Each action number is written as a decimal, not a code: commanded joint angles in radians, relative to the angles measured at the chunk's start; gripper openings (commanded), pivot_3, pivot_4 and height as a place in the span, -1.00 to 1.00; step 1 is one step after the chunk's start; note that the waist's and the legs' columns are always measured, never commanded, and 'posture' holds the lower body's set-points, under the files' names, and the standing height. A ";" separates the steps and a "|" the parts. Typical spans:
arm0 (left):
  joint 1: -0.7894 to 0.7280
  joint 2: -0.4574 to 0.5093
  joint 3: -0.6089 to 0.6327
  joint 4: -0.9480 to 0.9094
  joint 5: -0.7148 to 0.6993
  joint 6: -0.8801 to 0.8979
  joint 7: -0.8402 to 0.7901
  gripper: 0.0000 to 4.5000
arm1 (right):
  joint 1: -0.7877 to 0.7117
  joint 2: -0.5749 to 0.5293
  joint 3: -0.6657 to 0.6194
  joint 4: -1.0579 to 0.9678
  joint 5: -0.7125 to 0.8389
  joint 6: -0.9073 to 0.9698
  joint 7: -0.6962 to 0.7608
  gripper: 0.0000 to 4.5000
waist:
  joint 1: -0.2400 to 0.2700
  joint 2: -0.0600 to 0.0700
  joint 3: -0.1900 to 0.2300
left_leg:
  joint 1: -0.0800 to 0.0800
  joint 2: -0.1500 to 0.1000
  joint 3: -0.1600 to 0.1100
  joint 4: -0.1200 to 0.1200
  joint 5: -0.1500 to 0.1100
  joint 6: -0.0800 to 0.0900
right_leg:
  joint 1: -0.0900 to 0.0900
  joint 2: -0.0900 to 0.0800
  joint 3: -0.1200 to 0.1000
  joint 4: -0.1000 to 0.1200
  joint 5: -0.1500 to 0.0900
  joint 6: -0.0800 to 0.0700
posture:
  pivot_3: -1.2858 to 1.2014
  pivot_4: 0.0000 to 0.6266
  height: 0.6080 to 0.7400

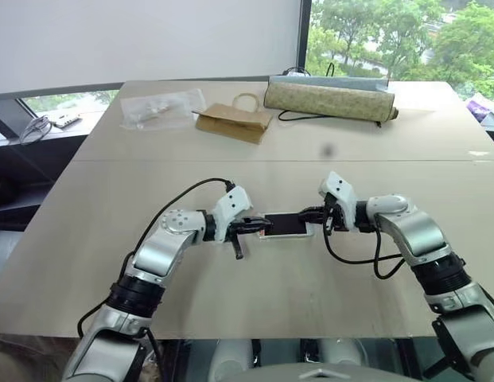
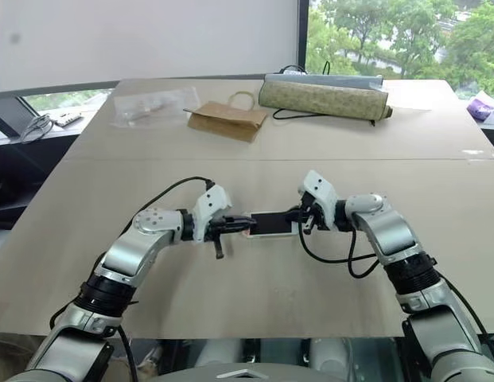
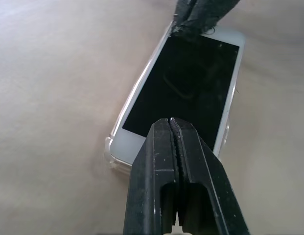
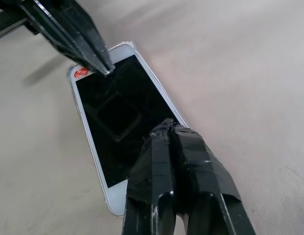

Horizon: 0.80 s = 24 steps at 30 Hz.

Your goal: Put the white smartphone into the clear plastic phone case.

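The white smartphone (image 1: 288, 225) lies screen up on the table, in front of me at the middle. Around its edges runs the rim of the clear plastic phone case (image 3: 111, 152), which lies under it; I cannot tell whether the phone sits fully in. My left gripper (image 1: 258, 228) is shut, its tips (image 3: 170, 122) resting on the phone's left end. My right gripper (image 1: 310, 213) is shut too, with its tips (image 4: 166, 125) on the phone's right end. Neither gripper has anything between its fingers.
At the table's far side lie a crinkled clear plastic bag (image 1: 159, 107), a brown paper bag (image 1: 235, 121) and a long patterned roll (image 1: 330, 99) with a black cable. The table (image 1: 231, 294) ends close in front of me.
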 commanded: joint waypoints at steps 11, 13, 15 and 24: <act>0.018 -0.009 -0.025 0.040 0.017 0.019 0.005 -0.99 | -0.007 -0.130 0.185 0.018 -0.108 0.064 -0.002 -1.00 | 0.008 -0.003 0.007 | 0.001 0.000 -0.002 -0.002 0.000 0.000 | 0.003 0.000 -0.004 -0.005 -0.001 0.001 | 0.03 -0.52 1.00; 0.023 -0.010 -0.025 0.036 0.017 0.019 0.008 -0.99 | -0.017 -0.138 0.218 0.038 -0.123 0.067 0.010 -1.00 | 0.008 -0.003 0.006 | 0.002 0.000 -0.003 -0.002 0.000 0.000 | 0.003 0.000 -0.004 -0.005 -0.003 -0.002 | 0.03 -0.52 1.00; 0.031 -0.015 -0.026 0.024 0.016 0.022 0.017 -0.99 | -0.029 -0.133 0.233 0.069 -0.125 0.091 0.012 -1.00 | 0.008 -0.003 0.006 | 0.002 0.000 -0.004 -0.001 0.000 0.000 | 0.004 0.000 -0.004 -0.005 -0.003 -0.002 | 0.03 -0.52 1.00; 0.074 -0.051 -0.038 -0.067 0.005 0.078 0.072 -0.99 | -0.055 -0.109 0.368 0.246 -0.176 0.067 0.104 -1.00 | 0.010 -0.012 -0.008 | 0.004 0.000 -0.005 -0.001 0.000 0.000 | 0.006 -0.001 -0.006 -0.005 -0.003 -0.002 | 0.03 -0.52 1.00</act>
